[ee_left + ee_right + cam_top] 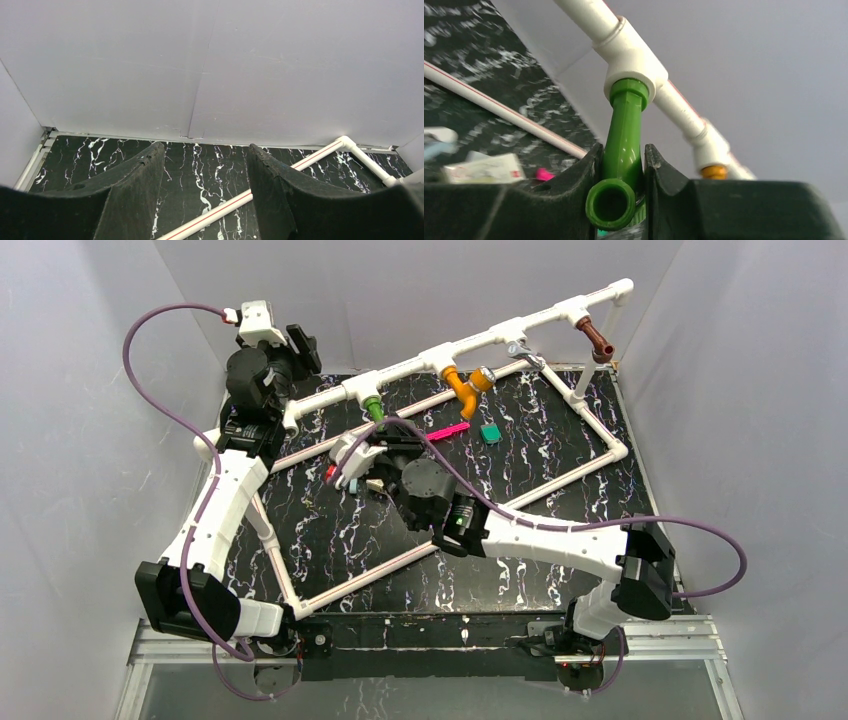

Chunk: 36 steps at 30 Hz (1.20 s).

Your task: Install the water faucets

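A green faucet (624, 135) sits with its end in a white tee (631, 60) of the raised white pipe; it also shows in the top view (373, 407). My right gripper (622, 155) is shut on the green faucet, a finger on each side of its body. An orange faucet (463, 387) and a brown faucet (598, 341) hang from tees farther right on the same pipe; the orange one's top shows in the right wrist view (714, 172). My left gripper (204, 152) is open and empty above the black mat at the back left, over a white pipe (220, 210).
A white pipe frame (600, 455) lies on the black marbled mat. A flat pink strip (447, 430) and a small green square block (490, 433) lie near the orange faucet. A white packet (484, 167) lies left of my right gripper. Grey walls enclose the table.
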Tool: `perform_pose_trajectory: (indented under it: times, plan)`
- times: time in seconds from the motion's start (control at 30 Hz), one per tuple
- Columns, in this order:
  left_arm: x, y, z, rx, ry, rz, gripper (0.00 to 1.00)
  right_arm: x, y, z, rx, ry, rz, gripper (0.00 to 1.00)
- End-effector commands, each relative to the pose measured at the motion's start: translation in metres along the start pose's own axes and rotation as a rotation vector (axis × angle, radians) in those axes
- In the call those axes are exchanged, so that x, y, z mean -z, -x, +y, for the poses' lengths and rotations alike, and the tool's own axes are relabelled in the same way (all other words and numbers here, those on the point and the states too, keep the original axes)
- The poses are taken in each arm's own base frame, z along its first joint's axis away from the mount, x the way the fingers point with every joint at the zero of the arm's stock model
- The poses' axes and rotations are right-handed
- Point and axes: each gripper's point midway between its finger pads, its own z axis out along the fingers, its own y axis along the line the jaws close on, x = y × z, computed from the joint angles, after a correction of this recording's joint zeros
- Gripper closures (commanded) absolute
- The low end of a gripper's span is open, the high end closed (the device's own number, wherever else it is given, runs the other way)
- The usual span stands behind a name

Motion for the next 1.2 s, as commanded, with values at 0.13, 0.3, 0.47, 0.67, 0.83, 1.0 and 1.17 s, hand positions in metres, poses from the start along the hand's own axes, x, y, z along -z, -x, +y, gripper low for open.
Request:
perform_pose_trajectory:
  times: [0.13,0.3,0.47,0.67,0.83,1.0,1.17]
  plan:
    - [0.030,-0.214,0.035,-0.113,0.097,0.629,0.41,-0.004,0.056,0.014,-1.033,0.033,-0.059,0.99]
    - [0.030,-0.214,0.034,-0.109,0.092,0.626,0.41,0.001,0.061,0.009,-1.521,0.033,-0.066,0.99]
    - [0.030,-0.214,0.032,-0.103,0.084,0.627,0.41,0.008,0.052,0.000,-1.970,0.029,-0.078,0.99]
    - [0.030,-0.214,0.032,-0.102,0.082,0.628,0.41,0.014,0.051,-0.007,-2.365,0.065,-0.179,0.99]
    - [0.030,-0.212,0.032,-0.103,0.083,0.624,0.41,0.016,0.062,-0.028,-2.577,0.114,-0.322,0.99]
    - [0.030,-0.213,0.032,-0.103,0.084,0.626,0.41,0.017,0.079,-0.047,-2.581,0.161,-0.341,0.99]
    - [0.030,-0.213,0.031,-0.102,0.081,0.627,0.41,0.024,0.075,-0.045,-2.523,0.166,-0.271,0.50]
